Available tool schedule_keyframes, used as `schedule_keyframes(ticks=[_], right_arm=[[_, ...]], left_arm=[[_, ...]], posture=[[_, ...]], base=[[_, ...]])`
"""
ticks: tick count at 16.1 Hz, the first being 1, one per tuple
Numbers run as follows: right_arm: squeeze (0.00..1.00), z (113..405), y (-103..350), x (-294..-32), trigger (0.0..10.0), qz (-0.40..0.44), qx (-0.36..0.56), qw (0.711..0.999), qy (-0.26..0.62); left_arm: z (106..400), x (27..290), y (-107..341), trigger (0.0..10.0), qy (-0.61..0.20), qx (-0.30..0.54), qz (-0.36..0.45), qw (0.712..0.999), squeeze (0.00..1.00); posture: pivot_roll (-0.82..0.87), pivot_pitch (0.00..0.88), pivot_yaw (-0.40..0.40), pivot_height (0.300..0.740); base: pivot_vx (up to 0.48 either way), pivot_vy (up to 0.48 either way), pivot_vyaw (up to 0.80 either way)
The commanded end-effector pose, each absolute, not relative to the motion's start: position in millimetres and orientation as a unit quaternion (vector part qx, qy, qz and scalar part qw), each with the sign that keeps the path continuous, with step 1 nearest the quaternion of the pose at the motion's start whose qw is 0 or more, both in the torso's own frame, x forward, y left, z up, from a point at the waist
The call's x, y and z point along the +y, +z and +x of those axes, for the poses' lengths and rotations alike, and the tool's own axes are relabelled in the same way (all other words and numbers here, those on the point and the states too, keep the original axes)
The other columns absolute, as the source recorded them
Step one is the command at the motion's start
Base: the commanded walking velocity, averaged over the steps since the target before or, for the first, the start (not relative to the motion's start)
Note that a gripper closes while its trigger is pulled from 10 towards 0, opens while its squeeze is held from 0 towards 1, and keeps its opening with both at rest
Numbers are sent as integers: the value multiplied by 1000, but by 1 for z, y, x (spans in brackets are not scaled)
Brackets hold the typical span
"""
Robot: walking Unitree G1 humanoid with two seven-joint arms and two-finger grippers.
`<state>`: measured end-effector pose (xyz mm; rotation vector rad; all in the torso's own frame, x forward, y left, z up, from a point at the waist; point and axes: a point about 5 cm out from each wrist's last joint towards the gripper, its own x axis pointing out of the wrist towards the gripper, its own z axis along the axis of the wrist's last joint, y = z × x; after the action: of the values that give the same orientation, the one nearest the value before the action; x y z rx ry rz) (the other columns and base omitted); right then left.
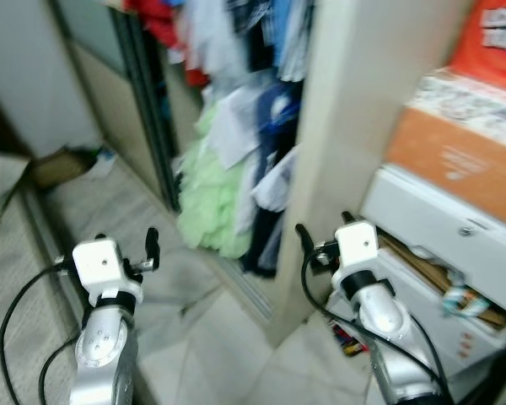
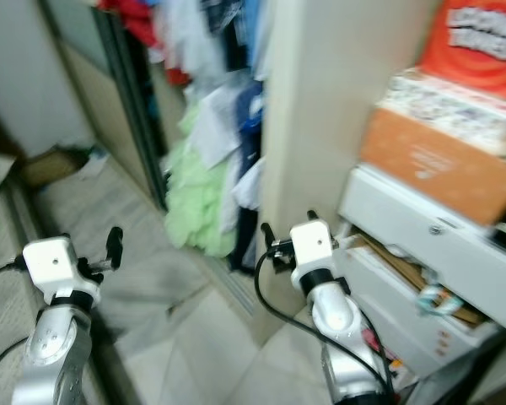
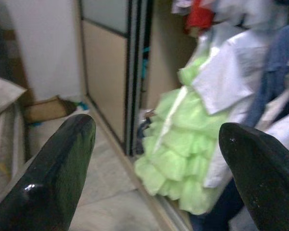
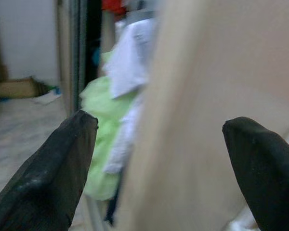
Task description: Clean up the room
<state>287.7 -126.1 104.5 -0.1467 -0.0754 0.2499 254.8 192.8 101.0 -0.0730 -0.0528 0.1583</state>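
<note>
The left gripper (image 3: 156,159) was held out in front of the robot with its two black fingers (image 3: 58,178) spread wide and nothing between them. It faced the light green dress (image 3: 183,154) hanging in the open wardrobe (image 1: 152,110), apart from it. The right gripper (image 4: 159,168) was likewise spread wide and empty, raised just before the beige wardrobe side panel (image 1: 354,101). Clothes (image 1: 253,51) hung crowded on the rail, the green dress reaching down near the pale tiled floor (image 1: 211,329). To the right stood a white drawer unit (image 1: 438,228) with a drawer pulled open, an orange box (image 1: 455,160) stacked on top. A cardboard box (image 1: 59,164) lay on the floor far left. The head views were blurred.
</note>
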Motion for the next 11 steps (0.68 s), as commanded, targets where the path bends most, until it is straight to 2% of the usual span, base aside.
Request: schedule_keyframes(ticks=[1, 5, 10, 11], right_arm=[[0, 287, 109, -121, 10000, -70, -44, 988, 133], [0, 286, 109, -122, 10000, -72, -38, 988, 134], [0, 284, 109, -121, 10000, -71, -36, 987, 136], [0, 276, 110, -122, 10000, -77, -42, 984, 154]], left_arm=[[254, 194, 101, 10000, 85, -23, -35, 996, 0], [254, 192, 102, 10000, 83, -20, -34, 996, 0], [255, 190, 101, 10000, 82, -18, -35, 996, 0], [255, 189, 102, 10000, 81, -19, -35, 996, 0]], posture=[[-4, 58, -34, 740], [-5, 65, -37, 740], [-6, 66, -38, 740], [-7, 64, -39, 740]], base=[[0, 0, 663], [0, 0, 584], [0, 0, 0], [0, 0, 0]])
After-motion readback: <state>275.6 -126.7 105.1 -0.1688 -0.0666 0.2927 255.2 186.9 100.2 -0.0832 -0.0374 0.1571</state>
